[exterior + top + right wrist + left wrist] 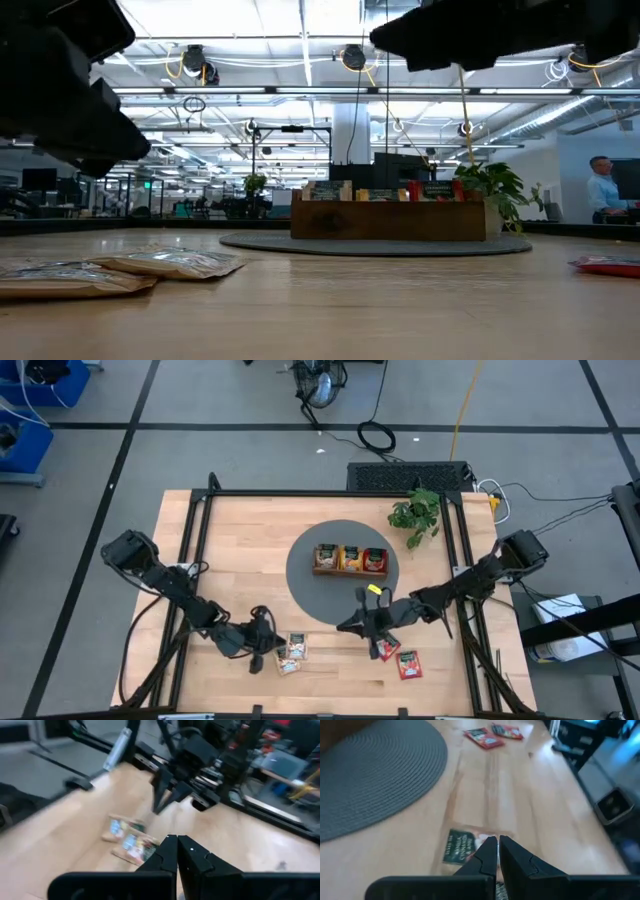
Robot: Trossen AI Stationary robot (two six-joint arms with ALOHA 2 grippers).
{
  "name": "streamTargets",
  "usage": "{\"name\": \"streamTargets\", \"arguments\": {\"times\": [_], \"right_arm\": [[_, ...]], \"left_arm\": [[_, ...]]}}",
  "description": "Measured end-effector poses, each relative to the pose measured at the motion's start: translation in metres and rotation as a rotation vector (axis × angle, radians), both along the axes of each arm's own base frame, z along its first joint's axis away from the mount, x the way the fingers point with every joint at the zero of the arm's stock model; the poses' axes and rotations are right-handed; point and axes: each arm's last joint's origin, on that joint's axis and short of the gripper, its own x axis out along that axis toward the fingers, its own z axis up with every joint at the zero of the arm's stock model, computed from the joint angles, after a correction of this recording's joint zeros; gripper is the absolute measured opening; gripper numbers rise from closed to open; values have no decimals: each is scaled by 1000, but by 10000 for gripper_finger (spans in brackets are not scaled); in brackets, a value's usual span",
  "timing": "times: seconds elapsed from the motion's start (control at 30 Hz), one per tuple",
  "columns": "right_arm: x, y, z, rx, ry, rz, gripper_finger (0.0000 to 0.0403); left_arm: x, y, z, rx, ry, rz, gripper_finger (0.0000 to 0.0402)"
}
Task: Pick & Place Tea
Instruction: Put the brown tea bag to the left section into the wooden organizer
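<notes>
Two green-and-tan tea sachets (293,654) lie flat on the wooden table near its front edge, just right of my left gripper (270,643). That gripper is shut and hovers above the nearer sachet (461,847) without touching it; the low view shows it well above both sachets (170,263). Two red sachets (405,660) lie flat farther right. My right gripper (344,626) is shut with nothing in it, high over the table between the red sachets and the round mat, pointing toward the left arm. The wooden tray (350,572) with sachets in its three compartments stands on the grey mat (300,575).
A green leafy plant (416,512) stands behind the tray at the mat's far right. Black frame rails (195,530) run along the table's left, right and far sides. Bare wood lies between the two sachet pairs and along the front edge. A person (603,190) stands far beyond the table.
</notes>
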Motion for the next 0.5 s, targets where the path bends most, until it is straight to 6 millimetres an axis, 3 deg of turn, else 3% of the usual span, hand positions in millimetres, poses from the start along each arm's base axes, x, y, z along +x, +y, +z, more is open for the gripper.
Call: {"name": "streamTargets", "arguments": {"times": [0.17, 0.33, 0.5], "right_arm": [[2, -1, 4, 89, -18, 108, 0], [5, 1, -5, 59, -9, 111, 0], [20, 3, -9, 12, -45, 105, 0]], "left_arm": [[5, -6, 7, -84, -2, -15, 21], [12, -14, 16, 36, 2, -75, 21], [12, -11, 4, 127, 107, -59, 21]]}}
